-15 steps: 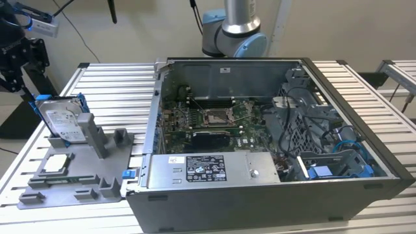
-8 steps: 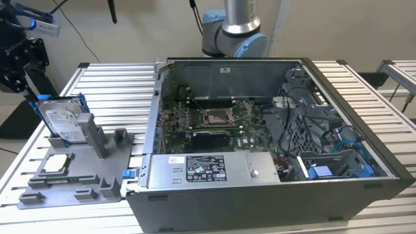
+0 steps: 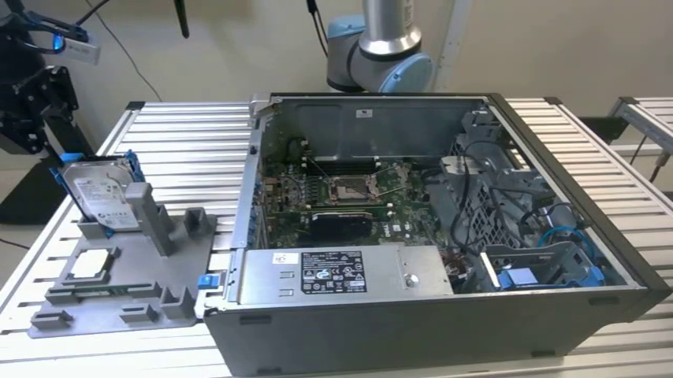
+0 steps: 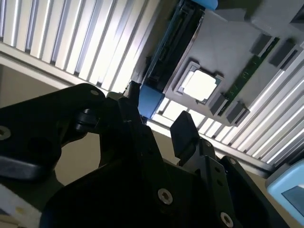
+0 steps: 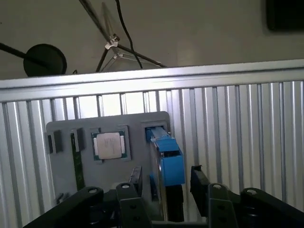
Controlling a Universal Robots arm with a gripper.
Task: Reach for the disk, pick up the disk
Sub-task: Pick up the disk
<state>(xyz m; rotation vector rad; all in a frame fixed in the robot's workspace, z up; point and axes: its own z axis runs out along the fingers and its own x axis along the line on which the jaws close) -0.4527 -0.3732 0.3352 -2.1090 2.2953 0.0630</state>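
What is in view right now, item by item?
Silver-grey metal hard drive in blue plastic bracket: one, silver-grey and blue, upright in the tray.
Grey plastic fixture tray: one, grey, on the table beside the case.
Small square silver chip: one, silver, seated in the tray.
Open dark grey computer case: one, dark grey, mid-table.
Long grey box with black-white sticker: one, grey, inside the case.
Slatted aluminium table: one, silver, underneath.
Black gripper: one, black, open, fingers either side of the drive's bracket.
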